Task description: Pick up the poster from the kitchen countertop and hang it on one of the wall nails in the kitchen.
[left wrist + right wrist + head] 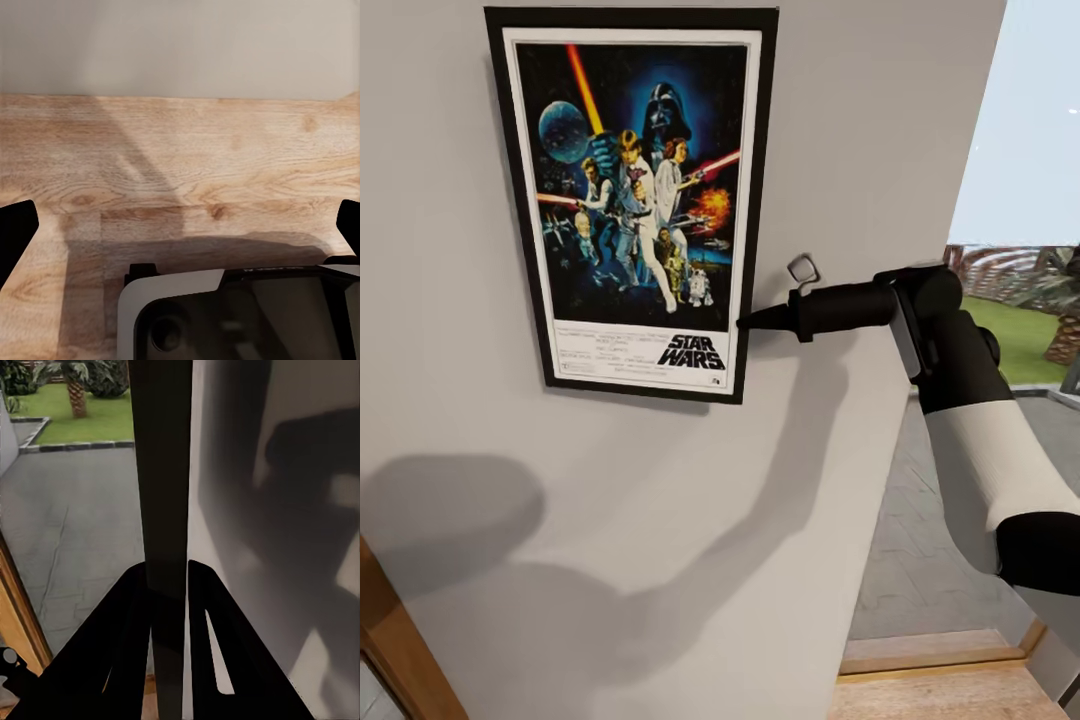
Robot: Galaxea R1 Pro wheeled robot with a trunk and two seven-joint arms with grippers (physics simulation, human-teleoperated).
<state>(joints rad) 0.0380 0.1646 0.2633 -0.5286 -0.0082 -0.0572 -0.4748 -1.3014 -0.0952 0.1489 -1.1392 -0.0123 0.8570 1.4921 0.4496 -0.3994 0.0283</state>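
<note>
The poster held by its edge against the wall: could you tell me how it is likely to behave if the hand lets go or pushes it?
The poster looks stiff: its black frame stays straight though the right hand pinches only its edge. It sits tilted on the wall, so it may swing or slip once released. Thin and flat, it probably pivots easily when pushed.

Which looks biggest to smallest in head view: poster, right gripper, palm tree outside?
1. poster
2. right gripper, nearer the camera, so only apparent size
3. palm tree, far off and cut by the frame edge
</note>
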